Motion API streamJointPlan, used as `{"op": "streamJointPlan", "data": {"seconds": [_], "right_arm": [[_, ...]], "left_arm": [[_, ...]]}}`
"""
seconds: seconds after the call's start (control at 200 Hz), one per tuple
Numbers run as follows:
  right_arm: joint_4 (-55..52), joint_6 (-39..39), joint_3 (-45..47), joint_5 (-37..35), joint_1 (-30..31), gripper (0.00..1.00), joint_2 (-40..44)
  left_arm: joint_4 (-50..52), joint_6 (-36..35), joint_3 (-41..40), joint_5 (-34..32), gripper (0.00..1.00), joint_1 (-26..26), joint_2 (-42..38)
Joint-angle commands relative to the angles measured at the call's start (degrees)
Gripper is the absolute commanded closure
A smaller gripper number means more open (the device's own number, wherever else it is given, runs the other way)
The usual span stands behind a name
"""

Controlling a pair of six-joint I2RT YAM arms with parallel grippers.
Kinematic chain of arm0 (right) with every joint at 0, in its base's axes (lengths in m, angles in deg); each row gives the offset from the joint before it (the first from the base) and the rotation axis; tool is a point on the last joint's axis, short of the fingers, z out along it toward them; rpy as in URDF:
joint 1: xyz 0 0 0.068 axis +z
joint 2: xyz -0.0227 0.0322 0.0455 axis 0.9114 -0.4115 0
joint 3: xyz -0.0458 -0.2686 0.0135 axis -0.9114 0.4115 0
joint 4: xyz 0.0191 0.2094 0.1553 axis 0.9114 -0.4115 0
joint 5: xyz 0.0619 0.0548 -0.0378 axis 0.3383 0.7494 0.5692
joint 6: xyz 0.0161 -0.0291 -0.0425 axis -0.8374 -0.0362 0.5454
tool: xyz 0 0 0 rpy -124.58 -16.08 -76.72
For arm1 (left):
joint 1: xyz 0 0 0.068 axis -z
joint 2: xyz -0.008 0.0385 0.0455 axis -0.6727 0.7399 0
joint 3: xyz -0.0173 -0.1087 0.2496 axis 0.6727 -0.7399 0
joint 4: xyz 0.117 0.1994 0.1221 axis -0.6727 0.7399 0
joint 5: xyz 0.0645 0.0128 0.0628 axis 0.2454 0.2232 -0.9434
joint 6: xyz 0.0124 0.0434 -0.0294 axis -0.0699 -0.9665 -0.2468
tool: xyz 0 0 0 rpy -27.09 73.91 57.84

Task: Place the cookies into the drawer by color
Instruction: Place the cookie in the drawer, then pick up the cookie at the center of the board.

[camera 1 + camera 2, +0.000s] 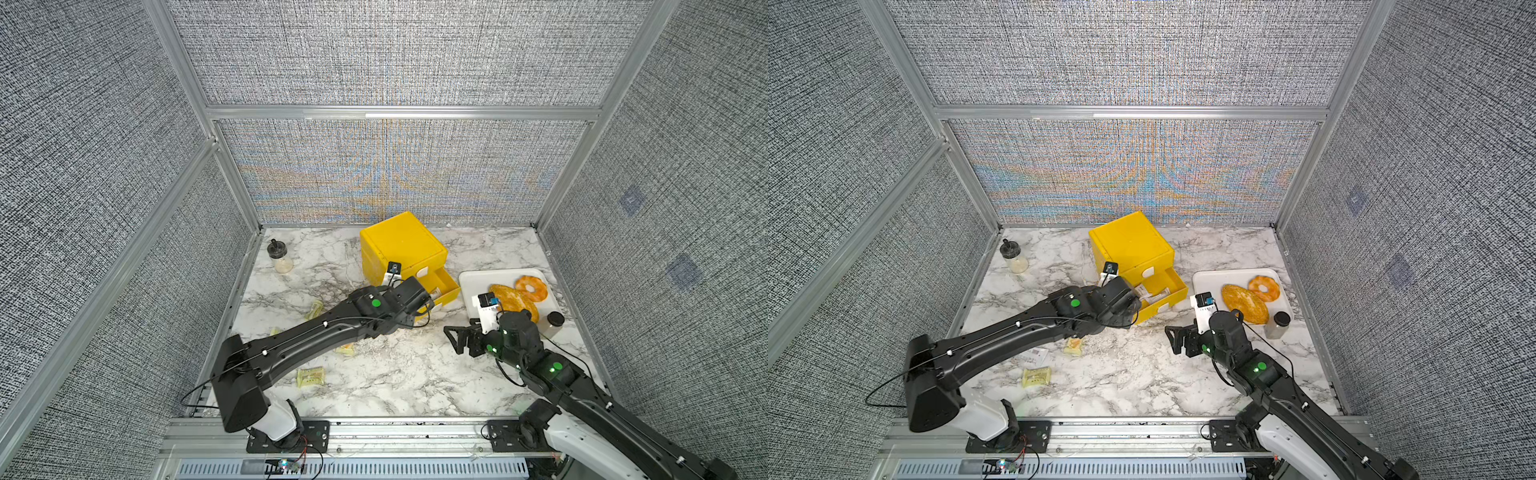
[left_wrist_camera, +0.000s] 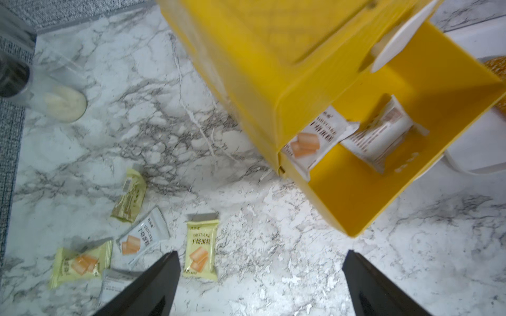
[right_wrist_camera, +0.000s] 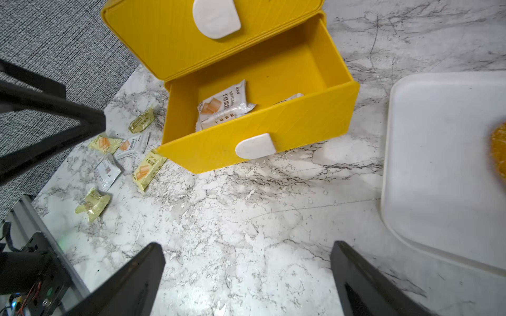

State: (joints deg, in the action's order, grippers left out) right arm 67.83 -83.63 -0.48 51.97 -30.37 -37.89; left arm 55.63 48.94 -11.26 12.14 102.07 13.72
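Observation:
The yellow drawer (image 1: 401, 245) stands at the back middle of the marble table, its bottom drawer (image 3: 273, 128) pulled out. Inside it lie white cookies with an orange picture (image 3: 221, 105) (image 2: 309, 139). Several pale yellow cookies (image 2: 201, 250) (image 1: 310, 377) and white cookies (image 2: 142, 235) are scattered on the table to the left of the box. My left gripper (image 2: 262, 254) hovers open and empty above the table, beside the open drawer's front corner. My right gripper (image 3: 247, 244) (image 1: 453, 336) is open and empty over bare marble in front of the drawer.
A white tray (image 1: 482, 282) to the right of the drawer carries a bread loaf (image 1: 513, 301) and a ring doughnut (image 1: 532, 288). A black-lidded jar (image 1: 552, 324) stands by the tray's near corner. Another jar (image 1: 280, 257) sits at the far left. Padded walls enclose three sides.

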Motion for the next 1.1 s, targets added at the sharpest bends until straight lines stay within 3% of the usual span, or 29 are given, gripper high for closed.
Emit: {"op": "streamJointPlan", "data": {"seconds": [0.0,0.26,0.395,0.55,0.721,0.861,1.031,1.096], "right_arm": [[1.5,0.3,0.2,1.0,1.7,0.01,0.1],[4.2,-0.1,1.2,0.3,9.4,0.01,0.1],[6.0,0.0,1.3,-3.0,16.1,0.01,-2.8],[6.5,-0.6,0.5,-7.9,22.7,0.01,-7.5],[7.7,-1.5,0.2,-9.9,25.7,0.01,-10.5],[8.2,-1.9,0.2,-10.4,26.6,0.01,-11.1],[7.9,-2.1,0.3,-10.7,27.2,0.01,-11.0],[7.8,-2.2,0.4,-10.7,27.3,0.01,-10.9]], "left_arm": [[-1.7,5.8,-6.8,-0.3,0.01,-0.2,-5.4],[-6.1,10.9,-25.0,1.3,0.01,-5.4,-18.8],[-11.1,9.6,-32.0,6.5,0.01,-14.2,-23.7],[-13.3,9.4,-34.7,10.7,0.01,-23.1,-25.6],[-15.0,9.8,-33.1,17.6,0.11,-31.3,-19.8],[-13.5,10.5,-29.6,18.9,0.16,-35.1,-11.7],[-13.1,9.2,-25.9,18.3,0.01,-38.7,-4.5],[-13.1,8.6,-24.6,17.6,0.00,-40.1,-2.3]]}}
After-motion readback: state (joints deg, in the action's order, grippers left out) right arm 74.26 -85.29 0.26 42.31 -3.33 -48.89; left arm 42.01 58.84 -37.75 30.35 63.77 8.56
